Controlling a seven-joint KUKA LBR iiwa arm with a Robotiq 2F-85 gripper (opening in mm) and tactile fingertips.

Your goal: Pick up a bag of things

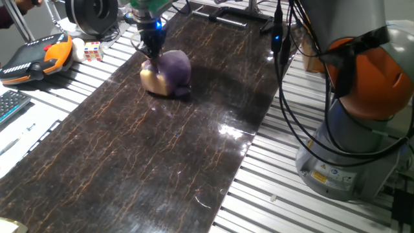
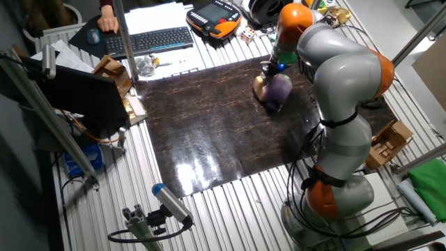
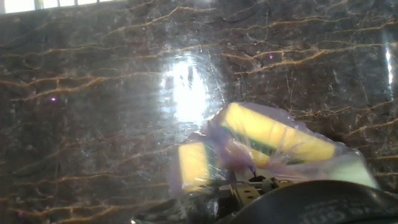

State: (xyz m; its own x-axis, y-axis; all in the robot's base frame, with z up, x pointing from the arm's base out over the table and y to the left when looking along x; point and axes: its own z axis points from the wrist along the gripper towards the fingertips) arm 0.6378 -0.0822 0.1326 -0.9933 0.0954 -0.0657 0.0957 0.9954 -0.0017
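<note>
The bag of things (image 1: 169, 72) is a lumpy purple translucent bag with a tan block at its left side. It rests on the dark marbled mat (image 1: 162, 149) near the far end. It also shows in the other fixed view (image 2: 277, 90). In the hand view the bag (image 3: 267, 146) fills the lower middle, with yellow blocks showing through the film. My gripper (image 1: 153, 59) comes down from above onto the bag's top left, between the tan block and the purple part. Its fingers look drawn together in the film. The fingertips show at the bottom middle of the hand view.
A small multicoloured cube (image 1: 93, 50) and an orange-black teach pendant (image 1: 35, 58) lie left of the mat on the slatted table. A keyboard (image 1: 10, 103) is at the left edge. The robot base (image 1: 352, 116) and its cables (image 1: 284, 77) stand at the right.
</note>
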